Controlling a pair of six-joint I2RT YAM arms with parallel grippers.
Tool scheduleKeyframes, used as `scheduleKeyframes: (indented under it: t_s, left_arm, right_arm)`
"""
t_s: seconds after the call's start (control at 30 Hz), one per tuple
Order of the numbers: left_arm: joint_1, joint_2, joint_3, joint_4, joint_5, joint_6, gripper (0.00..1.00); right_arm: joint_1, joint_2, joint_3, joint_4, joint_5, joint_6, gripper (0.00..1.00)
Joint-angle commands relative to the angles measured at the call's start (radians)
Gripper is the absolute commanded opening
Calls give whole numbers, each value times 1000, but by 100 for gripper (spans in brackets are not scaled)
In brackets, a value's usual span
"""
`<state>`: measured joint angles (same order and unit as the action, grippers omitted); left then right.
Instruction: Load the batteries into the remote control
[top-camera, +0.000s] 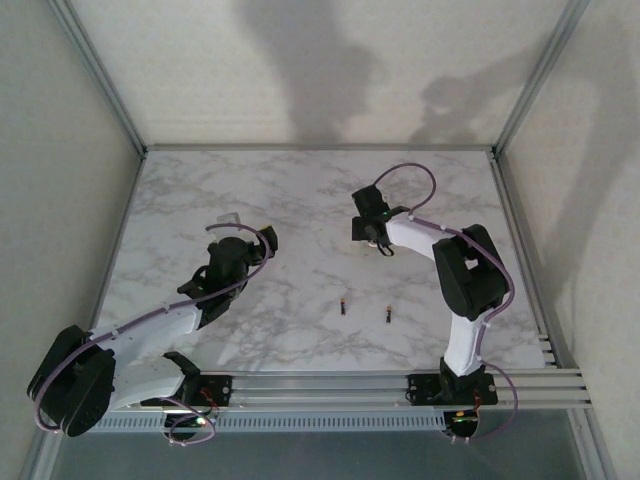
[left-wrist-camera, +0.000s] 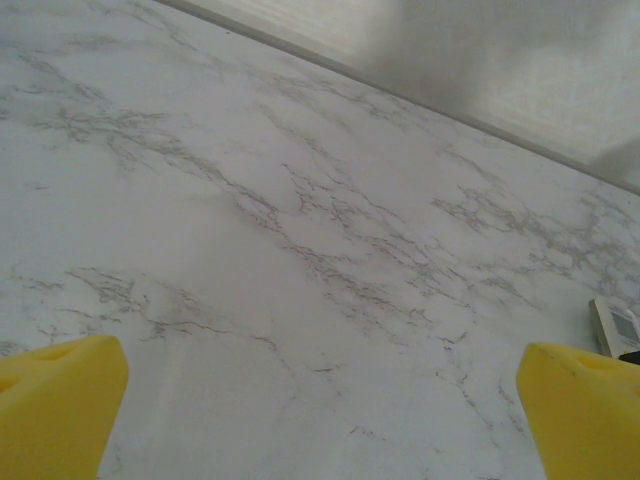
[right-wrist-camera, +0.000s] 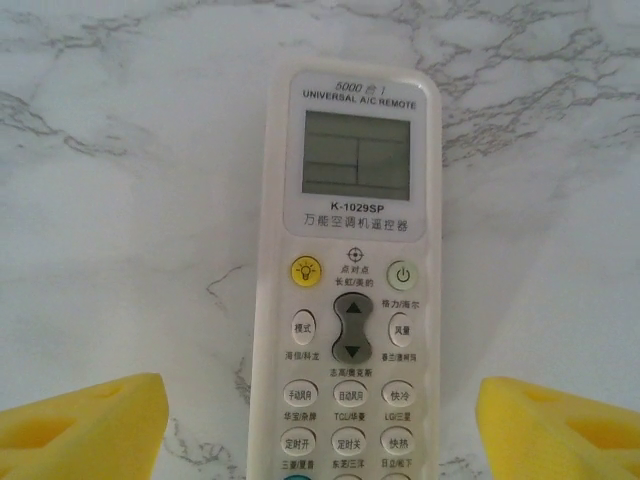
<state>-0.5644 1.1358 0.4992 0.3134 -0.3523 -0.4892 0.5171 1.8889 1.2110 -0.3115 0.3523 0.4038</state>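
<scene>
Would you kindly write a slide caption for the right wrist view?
Open right gripper straddles the face-up white remote control on the marble table.

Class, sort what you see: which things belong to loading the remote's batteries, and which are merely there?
Belong to the job:
remote control
left battery
right battery

Merely there:
marble table
metal rail
white walls

Two batteries (top-camera: 343, 305) (top-camera: 388, 314) are lying near the right claw (right-wrist-camera: 320, 400), one remote control (right-wrist-camera: 350, 300) is lying beneath it, and two claws, counting the left claw (left-wrist-camera: 320, 400), are hovering.
</scene>
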Motion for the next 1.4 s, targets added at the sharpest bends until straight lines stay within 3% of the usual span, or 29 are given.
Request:
scheduleKeyframes:
  t_s: [0.0,0.47,0.8,1.07,1.37]
  left_arm:
    - [-3,3,27,-11,10,11,100]
    - [-3,-8,28,-17,19,1,100]
    - [-3,-10,35,-23,39,-5,100]
    - [-3,-18,61,-49,62,-19,100]
    - [6,-15,110,-57,157,-59,100]
  right_arm:
    - [8,-7,13,-29,35,-1,81]
    - [-13,42,-41,23,-11,42,73]
    - [-28,43,-89,63,-53,63,56]
    - [-28,-71,-138,96,-68,47,34]
    - [-23,-236,-169,113,-151,49,29]
